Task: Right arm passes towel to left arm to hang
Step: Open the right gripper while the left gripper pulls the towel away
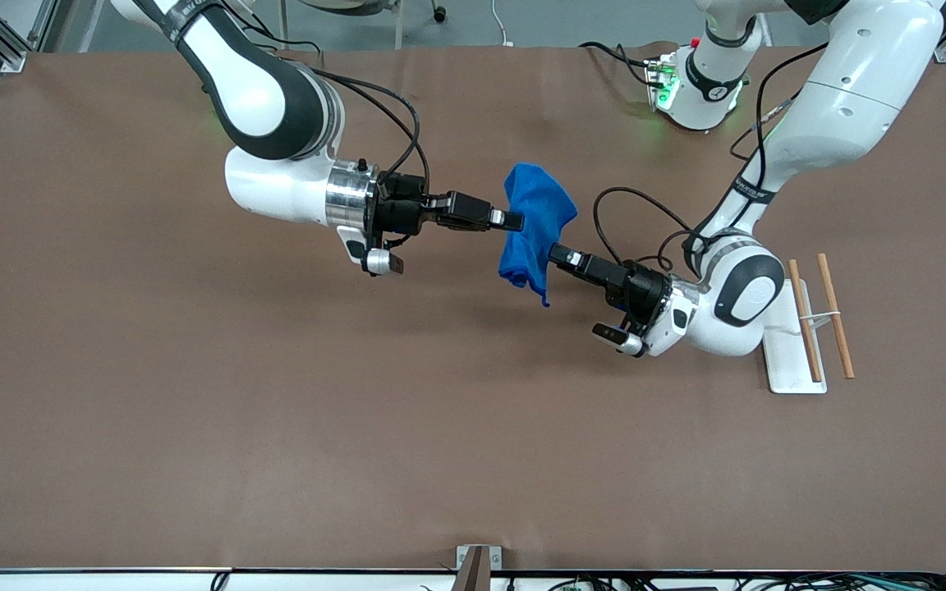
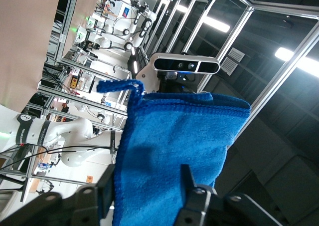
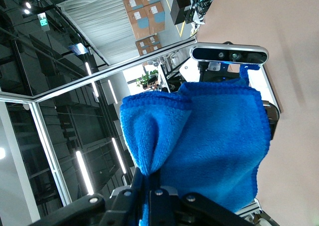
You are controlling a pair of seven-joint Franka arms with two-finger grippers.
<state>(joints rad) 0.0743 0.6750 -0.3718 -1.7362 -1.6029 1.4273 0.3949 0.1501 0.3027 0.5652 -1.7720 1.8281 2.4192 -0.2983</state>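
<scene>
The bright blue towel (image 1: 534,215) hangs in the air over the middle of the table, bunched and drooping. My right gripper (image 1: 516,220) is shut on a gathered fold of it; in the right wrist view the towel (image 3: 214,136) is pinched between the closed fingers of the right gripper (image 3: 149,175). My left gripper (image 1: 559,252) reaches into the towel's lower part from the left arm's end. In the left wrist view its fingers (image 2: 185,172) stand apart on either side of the flat towel (image 2: 179,136), with the left gripper (image 2: 148,172) not pinching it. A small blue loop (image 2: 117,85) sticks out at one corner.
A white stand (image 1: 793,361) with two wooden rods (image 1: 836,316) lies on the brown table toward the left arm's end, just past the left arm's wrist. The left arm's base (image 1: 699,90) stands at the table's edge farthest from the front camera. A small grey bracket (image 1: 473,566) sits at the nearest edge.
</scene>
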